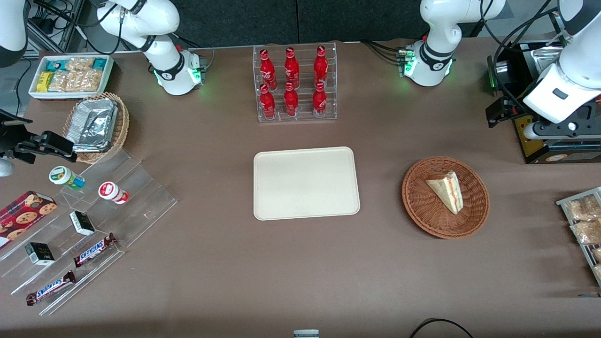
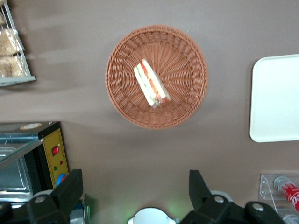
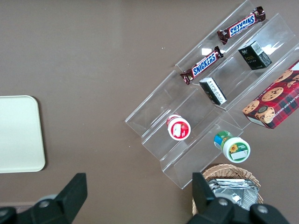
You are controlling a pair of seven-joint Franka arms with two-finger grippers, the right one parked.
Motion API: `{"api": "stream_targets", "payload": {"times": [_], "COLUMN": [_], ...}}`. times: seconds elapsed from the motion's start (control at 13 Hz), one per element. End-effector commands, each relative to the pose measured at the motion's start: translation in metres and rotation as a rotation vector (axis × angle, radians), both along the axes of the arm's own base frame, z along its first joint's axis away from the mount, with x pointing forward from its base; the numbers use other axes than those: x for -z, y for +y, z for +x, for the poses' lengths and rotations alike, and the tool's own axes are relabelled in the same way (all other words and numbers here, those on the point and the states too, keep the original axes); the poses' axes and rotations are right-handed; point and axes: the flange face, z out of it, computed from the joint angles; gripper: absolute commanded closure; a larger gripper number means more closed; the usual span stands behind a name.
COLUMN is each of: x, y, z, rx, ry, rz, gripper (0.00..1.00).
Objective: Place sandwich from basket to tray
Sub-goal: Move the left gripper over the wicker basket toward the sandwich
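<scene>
The sandwich, a pale bread wedge with red and cream layers along its cut edge, lies in the round reddish-brown wicker basket. The cream tray lies flat at the middle of the table, beside the basket and apart from it, with nothing on it. My gripper hangs above the table, farther from the front camera than the basket and next to a black appliance. In the left wrist view the gripper is open with only bare table between its fingers, well away from the sandwich, the basket and the tray.
A clear rack of red bottles stands farther from the front camera than the tray. The black appliance with a yellow panel and a wire rack of snack packets flank the basket. Toward the parked arm's end: acrylic shelf, foil basket.
</scene>
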Motion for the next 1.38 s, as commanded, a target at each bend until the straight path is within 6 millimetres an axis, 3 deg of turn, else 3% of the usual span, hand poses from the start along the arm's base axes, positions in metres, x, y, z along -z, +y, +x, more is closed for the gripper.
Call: {"api": "stream_targets", "payload": {"times": [0.0,0.23,0.69,1.08,1.31], "x": [-0.002,0.026,0.124,0.191,0.230], "y": [-0.002,-0.004,-0.003,0.014,0.015], "z": [-0.004,0.005,0.008,0.010,0.017], "rx": [0.015,0.015,0.012,-0.035,-0.192], "ry": [0.015,-0.014,-0.034,-0.082,-0.098], "rz": [-0.025,-0.051,-0.065,-0.073,-0.068], "gripper": [0.00,0.00,0.00,0.00,0.00]}}
